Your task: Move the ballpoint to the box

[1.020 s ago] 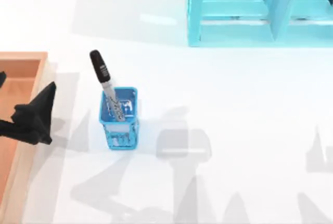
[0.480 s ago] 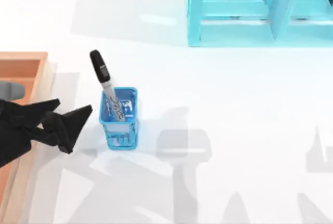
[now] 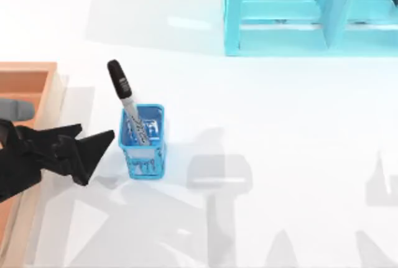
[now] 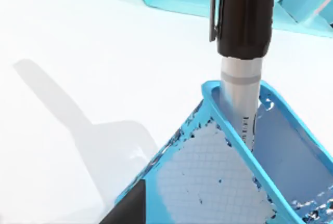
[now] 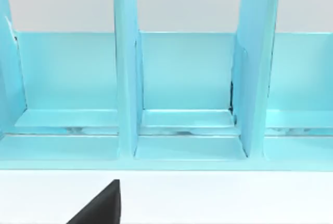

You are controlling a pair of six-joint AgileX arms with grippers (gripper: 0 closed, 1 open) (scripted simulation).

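A: Checking progress: you've got nothing moved yet?
B: Right. Ballpoint (image 3: pixel 123 97) stands tilted in the blue holder (image 3: pixel 142 141), near table's left edge. Box (image 3: pixel 28 84) sits at that edge. Your left gripper (image 3: pixel 94 137), fingers spread, is beside the holder; grab, lift, carry all remain.

The left arm (image 3: pixel 18 162) is matte black with blocky, faceted links and no visible markings. Its gripper (image 3: pixel 93 140) carries two flat, pointed, wedge-shaped fingers (image 3: pixel 99 143), also plain black, without visible cables or screws.
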